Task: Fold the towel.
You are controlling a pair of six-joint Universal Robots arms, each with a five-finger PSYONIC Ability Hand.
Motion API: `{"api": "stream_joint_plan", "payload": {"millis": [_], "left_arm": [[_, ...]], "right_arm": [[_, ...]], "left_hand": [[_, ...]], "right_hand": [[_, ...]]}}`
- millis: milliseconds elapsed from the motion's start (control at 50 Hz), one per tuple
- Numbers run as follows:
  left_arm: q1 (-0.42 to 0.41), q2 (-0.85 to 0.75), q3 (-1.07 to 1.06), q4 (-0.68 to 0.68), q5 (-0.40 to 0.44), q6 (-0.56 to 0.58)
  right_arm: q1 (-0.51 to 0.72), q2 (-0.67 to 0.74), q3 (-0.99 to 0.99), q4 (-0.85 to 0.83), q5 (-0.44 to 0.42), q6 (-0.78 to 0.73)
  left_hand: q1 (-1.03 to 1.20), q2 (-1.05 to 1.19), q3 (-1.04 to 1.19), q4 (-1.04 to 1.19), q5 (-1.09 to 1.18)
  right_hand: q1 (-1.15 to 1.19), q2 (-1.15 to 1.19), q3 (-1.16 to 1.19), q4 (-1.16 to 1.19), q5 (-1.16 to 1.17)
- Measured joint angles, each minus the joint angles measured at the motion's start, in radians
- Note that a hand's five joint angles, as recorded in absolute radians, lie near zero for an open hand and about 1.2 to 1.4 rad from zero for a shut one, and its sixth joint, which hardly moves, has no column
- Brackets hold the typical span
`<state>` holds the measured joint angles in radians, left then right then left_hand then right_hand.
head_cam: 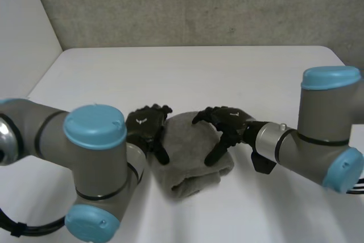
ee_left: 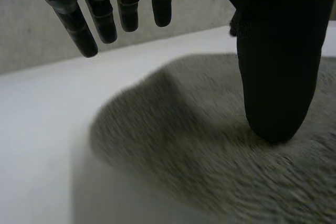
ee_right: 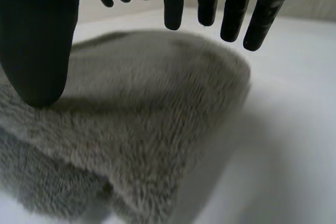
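Flanking the towel [head_cam: 183, 155], left hand [head_cam: 145, 127] and right hand [head_cam: 227, 121] are spread (thumbs touching it).

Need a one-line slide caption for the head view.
Left hand and right hand, both open, move over a folded grey towel on the white table.

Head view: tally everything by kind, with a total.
towel: 1
hands: 2 (left hand, right hand)
arms: 2 (left arm, right arm)
table: 1
Total: 6
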<state>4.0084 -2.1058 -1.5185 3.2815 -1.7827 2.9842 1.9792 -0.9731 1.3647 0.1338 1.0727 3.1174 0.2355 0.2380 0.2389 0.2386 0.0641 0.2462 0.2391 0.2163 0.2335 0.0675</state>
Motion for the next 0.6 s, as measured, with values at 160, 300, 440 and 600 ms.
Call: {"api": "stream_joint_plan", "payload": {"millis": [160,300,440,600], "left_arm": [[-0.033,-0.070,-0.008,-0.005,-0.025,-0.038],[-0.036,-0.100,-0.004,0.001,-0.038,-0.014],[-0.029,-0.023,0.002,0.003,-0.040,0.051],[0.003,0.161,0.004,-0.009,-0.040,0.174]], "right_arm": [[-0.001,0.126,-0.103,0.048,-0.013,-0.129],[0.010,0.142,-0.108,0.039,0.014,-0.251],[0.010,0.028,-0.063,-0.041,0.025,-0.240],[-0.029,-0.193,0.019,-0.206,0.119,-0.121]], "left_hand": [[0.000,-0.001,-0.002,-0.001,-0.002],[-0.022,-0.025,-0.026,-0.026,-0.017],[-0.045,-0.052,-0.052,-0.051,-0.036],[-0.052,-0.060,-0.062,-0.061,-0.037]], "right_hand": [[0.000,0.000,0.000,0.000,-0.001],[-0.012,0.000,0.000,0.000,-0.010],[-0.016,0.000,0.000,0.000,-0.014],[-0.016,0.000,0.000,0.000,-0.014]]}}
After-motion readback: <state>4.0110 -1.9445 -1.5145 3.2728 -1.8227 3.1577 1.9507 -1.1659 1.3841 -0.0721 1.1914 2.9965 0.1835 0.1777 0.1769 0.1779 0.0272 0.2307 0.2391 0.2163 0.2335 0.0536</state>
